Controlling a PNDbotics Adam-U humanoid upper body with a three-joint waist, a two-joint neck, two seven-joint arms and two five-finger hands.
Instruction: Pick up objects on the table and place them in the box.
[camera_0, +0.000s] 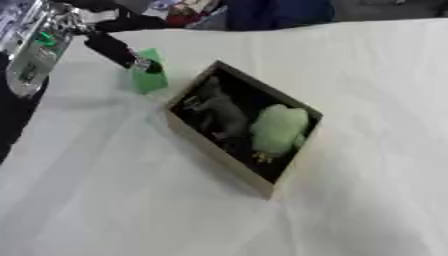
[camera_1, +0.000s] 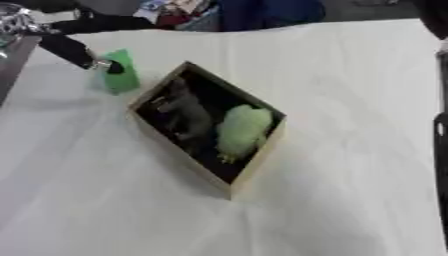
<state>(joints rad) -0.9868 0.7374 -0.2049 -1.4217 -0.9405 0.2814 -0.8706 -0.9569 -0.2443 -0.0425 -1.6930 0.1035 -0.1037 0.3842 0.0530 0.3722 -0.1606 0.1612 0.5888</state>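
Note:
A wooden box (camera_0: 223, 159) with a dark inside lies askew in the middle of the white table. In it are a grey toy (camera_0: 219, 112) and, to its right, a pale green plush toy (camera_0: 280, 129). Just left of the box's far corner stands a green block (camera_0: 149, 80). My left hand (camera_0: 114, 49) reaches in from the upper left, and a black finger lies across the block's top front, pinching it. A dark strip of my right hand (camera_1: 442, 135) shows only at the right edge of the right eye view.
The white cloth (camera_0: 367, 75) covers the table, with open cloth in front of and to the right of the box. Dark clothing and coloured clutter (camera_0: 188, 12) sit beyond the far edge. The table's left edge (camera_0: 22, 125) runs close to my left arm.

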